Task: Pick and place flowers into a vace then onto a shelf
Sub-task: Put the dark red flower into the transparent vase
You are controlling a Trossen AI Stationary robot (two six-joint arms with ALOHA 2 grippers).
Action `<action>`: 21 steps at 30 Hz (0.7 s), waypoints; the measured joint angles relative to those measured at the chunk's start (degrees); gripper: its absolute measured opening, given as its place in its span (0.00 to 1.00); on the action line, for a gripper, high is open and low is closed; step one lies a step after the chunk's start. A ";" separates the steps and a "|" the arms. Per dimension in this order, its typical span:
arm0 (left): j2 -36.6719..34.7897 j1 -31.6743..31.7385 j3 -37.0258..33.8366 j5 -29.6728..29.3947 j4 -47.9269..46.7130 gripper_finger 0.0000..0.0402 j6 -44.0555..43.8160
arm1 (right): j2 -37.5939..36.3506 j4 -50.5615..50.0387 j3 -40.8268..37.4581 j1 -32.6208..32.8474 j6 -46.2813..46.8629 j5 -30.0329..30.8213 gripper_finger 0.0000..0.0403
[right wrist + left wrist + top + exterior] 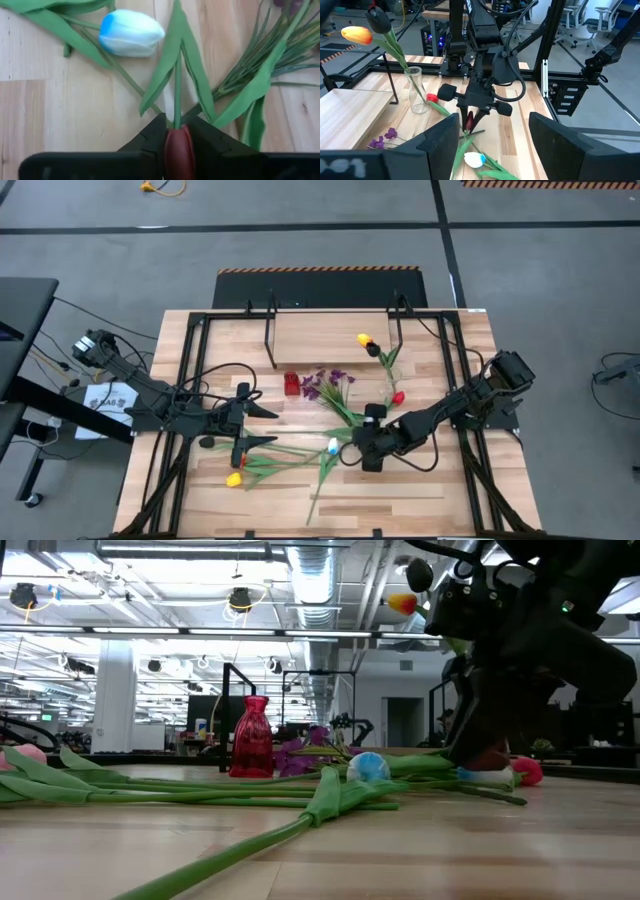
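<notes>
Dark maroon tulip sits pinched between the right gripper's fingers, down on the plank table near its middle, stem running forward between two green leaves. White tulip lies just beside, flat on the wood. Left gripper hovers over the yellow tulip end of the pile — fingers spread, holding nothing. Glass vase with an orange tulip and another dark one stands by the shelf; purple sprig and small red vase nearby.

Right gripper low at the table middle, its fingers closed on a dark red tulip, left gripper apart on the left, fingers spread
</notes>
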 joint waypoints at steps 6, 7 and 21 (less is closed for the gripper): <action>0.00 -0.02 0.00 -0.02 0.00 0.57 0.00 | 0.00 -4.88 3.96 0.00 -0.07 4.42 0.11; 0.00 -0.02 0.00 -0.01 0.00 0.57 0.00 | 0.00 -5.83 4.76 0.00 -0.05 5.21 0.10; -0.02 -0.02 0.00 0.02 -0.74 0.57 -0.42 | -0.02 -17.15 14.51 1.29 -1.06 10.55 0.07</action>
